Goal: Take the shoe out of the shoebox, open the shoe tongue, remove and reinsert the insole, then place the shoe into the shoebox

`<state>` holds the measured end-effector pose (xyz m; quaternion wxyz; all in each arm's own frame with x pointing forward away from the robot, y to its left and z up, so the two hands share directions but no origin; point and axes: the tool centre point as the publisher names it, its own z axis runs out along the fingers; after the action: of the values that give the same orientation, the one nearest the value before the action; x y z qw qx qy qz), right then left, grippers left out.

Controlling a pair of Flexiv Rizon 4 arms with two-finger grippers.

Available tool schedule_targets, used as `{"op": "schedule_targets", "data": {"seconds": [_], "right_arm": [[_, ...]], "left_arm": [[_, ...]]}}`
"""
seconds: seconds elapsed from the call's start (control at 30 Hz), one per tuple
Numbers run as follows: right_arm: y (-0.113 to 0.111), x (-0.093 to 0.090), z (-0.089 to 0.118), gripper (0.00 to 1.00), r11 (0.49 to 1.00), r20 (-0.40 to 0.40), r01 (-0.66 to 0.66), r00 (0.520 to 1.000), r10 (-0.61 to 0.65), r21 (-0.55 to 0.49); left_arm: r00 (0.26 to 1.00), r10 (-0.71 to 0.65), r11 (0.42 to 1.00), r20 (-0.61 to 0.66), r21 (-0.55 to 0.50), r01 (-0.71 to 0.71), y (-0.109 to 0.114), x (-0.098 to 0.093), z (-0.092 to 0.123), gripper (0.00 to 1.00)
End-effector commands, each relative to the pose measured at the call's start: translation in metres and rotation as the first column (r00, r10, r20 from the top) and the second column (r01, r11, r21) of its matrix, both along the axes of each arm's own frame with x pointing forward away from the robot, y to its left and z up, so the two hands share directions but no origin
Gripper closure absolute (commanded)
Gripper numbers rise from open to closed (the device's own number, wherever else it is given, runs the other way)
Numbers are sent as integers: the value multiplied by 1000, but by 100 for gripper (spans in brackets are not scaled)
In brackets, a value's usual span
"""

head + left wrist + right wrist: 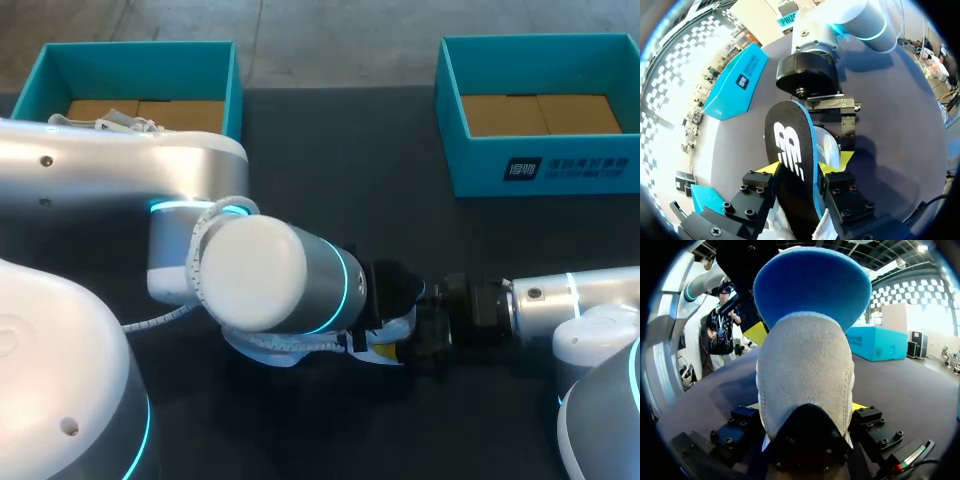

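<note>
Insole: black top, blue underside, partly risen out of the shoe, long axis running from my left gripper toward my right one
Shoe: on the table at mid-front between both arms, well apart from the left shoebox and the right shoebox
Left gripper: closed on the insole's two edges
Right gripper: clamped on the shoe's grey end
Coming move: likely the left arm's, along the shoe's length
</note>
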<state>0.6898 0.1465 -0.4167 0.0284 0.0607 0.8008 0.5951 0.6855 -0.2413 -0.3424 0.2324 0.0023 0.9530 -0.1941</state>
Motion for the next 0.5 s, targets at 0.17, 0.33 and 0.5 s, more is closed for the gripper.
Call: {"op": "schedule_targets", "data": {"seconds": [0.17,0.33,0.5], "right_arm": [[0,-2,0,100,1000,-1,1,1000,-1,-4],[0,-2,0,100,1000,-1,1,1000,-1,-4],[0,-2,0,100,1000,-1,1,1000,-1,-4]], "left_arm": [[1000,18,1000,19,-5,-18,-6,8,-5,58],[1000,24,1000,15,-6,-24,-4,14,-5,59],[1000,24,1000,5,-10,-24,-3,17,-4,60]]}}
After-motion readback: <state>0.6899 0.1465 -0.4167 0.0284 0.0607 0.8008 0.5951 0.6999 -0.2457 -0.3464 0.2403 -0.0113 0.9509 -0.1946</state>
